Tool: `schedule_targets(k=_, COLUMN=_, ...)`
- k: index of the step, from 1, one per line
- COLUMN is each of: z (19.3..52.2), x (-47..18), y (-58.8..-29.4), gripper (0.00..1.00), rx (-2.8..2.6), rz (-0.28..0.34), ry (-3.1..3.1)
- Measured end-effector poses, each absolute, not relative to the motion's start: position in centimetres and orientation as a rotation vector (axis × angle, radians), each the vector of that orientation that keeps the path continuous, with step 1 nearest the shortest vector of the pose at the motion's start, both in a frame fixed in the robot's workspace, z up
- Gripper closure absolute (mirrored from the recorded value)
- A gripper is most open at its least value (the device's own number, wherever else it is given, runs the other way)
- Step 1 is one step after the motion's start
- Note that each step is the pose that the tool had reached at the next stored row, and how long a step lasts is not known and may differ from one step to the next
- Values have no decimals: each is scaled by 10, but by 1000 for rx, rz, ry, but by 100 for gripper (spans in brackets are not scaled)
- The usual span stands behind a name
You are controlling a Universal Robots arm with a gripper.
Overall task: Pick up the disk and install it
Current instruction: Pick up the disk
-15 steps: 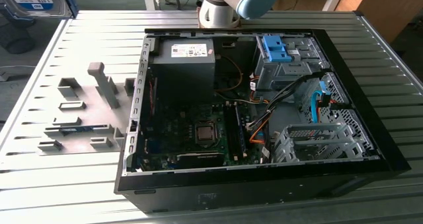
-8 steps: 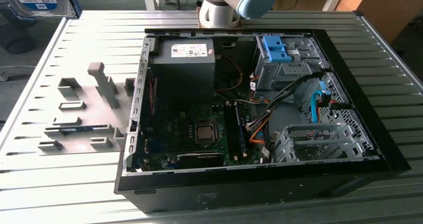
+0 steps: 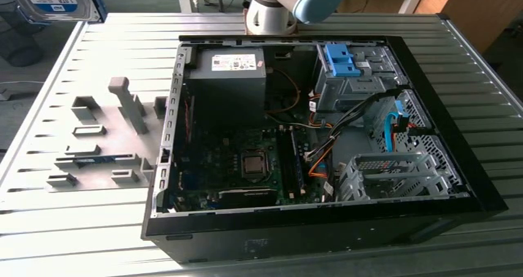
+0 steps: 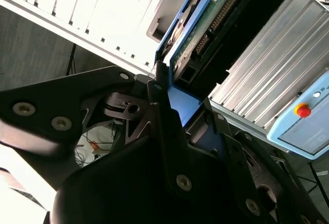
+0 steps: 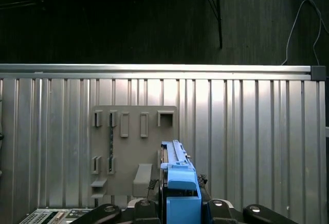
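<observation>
Second wrist view, nearest first: the dark fingers (image 4: 163, 116) are closed from both sides on the blue bracket of the disk (image 4: 211, 23). The disk sticks out beyond them with its green circuit-board side and connector edge showing. In the first wrist view that blue frame stands edge-on between them, apart from the ribbed metal counter (image 5: 257, 131), and a grey slotted holder plate (image 5: 134, 131) lies on the counter beyond it. In the exterior view the disk hangs in the air at about 10 o'clock from the open computer case (image 3: 482, 197), out by the counter's far corner, with its white-and-blue label showing. The arm (image 3: 282, 4) rises at about 12 o'clock behind the case. The pick-up looks done, since the disk is gripped and lifted off the counter. All of the install is left. The disk is well apart from the case, and from the pale metal drive cage (image 3: 392, 173) at about 4 o'clock inside it. Which bay is meant to take it I cannot tell.
</observation>
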State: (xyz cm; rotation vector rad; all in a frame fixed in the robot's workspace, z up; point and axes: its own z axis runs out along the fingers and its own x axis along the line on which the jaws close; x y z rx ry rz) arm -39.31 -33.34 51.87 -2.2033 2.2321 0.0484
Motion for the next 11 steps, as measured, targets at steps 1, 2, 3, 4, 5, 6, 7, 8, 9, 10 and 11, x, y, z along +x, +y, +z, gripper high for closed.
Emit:
schedule_targets(k=1, z=519, x=-392, y=-333, gripper=64, rx=-2203, rz=48, ry=2232)
schedule_targets(k=2, z=519, x=-391, y=-333, gripper=64, rx=-2203, rz=48, ry=2232)
schedule_targets(k=3, z=519, x=-391, y=-333, gripper=64, rx=-2203, rz=48, ry=2232)
schedule_targets(k=4, z=519, x=-390, y=-333, gripper=64, rx=-2203, rz=48, ry=2232)
schedule_targets(k=5, z=519, x=-389, y=-333, gripper=64, rx=-2203, rz=48, ry=2232)
schedule_targets(k=6, z=519, x=-388, y=-333, gripper=64, rx=-2203, rz=48, ry=2232)
schedule_targets(k=7, z=519, x=-388, y=-333, gripper=64, rx=-2203, rz=48, ry=2232)
schedule_targets(k=8, z=519, x=-387, y=-333, gripper=64, rx=-2203, rz=48, ry=2232)
schedule_targets(k=9, z=519, x=-386, y=-333, gripper=64, rx=-2203, rz=48, ry=2232)
schedule_targets(k=10, z=519, x=-385, y=-333, gripper=64, rx=-2203, rz=48, ry=2232)
schedule_targets(k=11, z=519, x=-384, y=-333, gripper=64, rx=-2203, rz=48, ry=2232)
